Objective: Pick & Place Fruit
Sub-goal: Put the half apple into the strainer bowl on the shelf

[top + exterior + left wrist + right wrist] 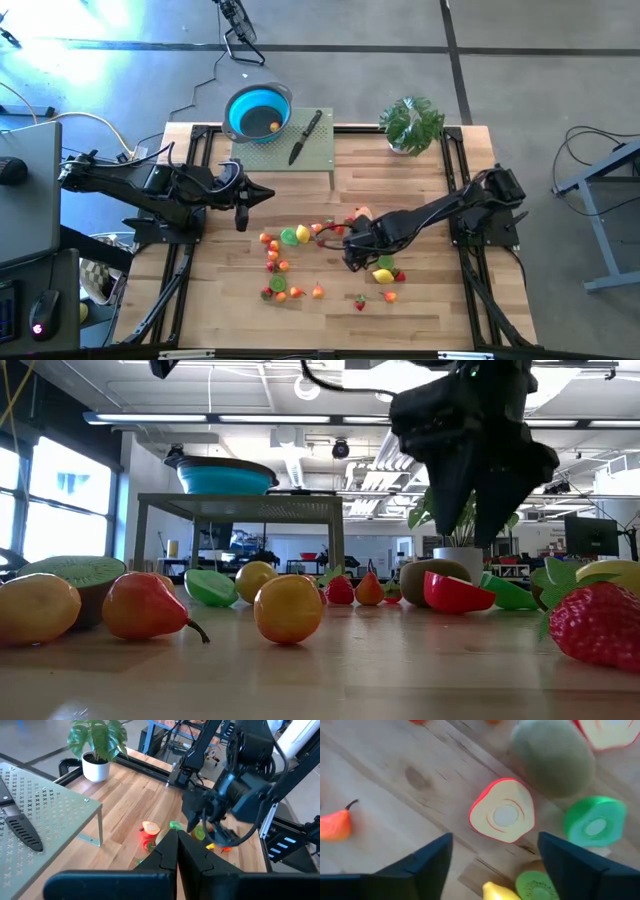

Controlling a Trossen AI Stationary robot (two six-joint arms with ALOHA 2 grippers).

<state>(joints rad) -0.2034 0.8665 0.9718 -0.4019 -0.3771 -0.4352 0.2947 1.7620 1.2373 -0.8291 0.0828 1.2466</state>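
Note:
Small toy fruit pieces (300,236) lie scattered on the wooden table. My right gripper (495,838) points down over them, open. In the right wrist view a red apple half (503,810) lies cut face up between and beyond its two fingers, untouched. Next to the apple half are a brown kiwi (552,757), a green lime half (595,820) and an orange pear (335,824). The low view has this gripper (470,510) hanging just above the apple half (455,592). My left gripper (243,208) waits shut over the table's left side, holding nothing.
A blue bowl (258,110) with one orange piece inside stands on a green perforated stand (315,150) at the far edge, beside a black-handled knife (305,137). A potted plant (411,125) stands at the far right. A lemon (383,275) lies near the right gripper.

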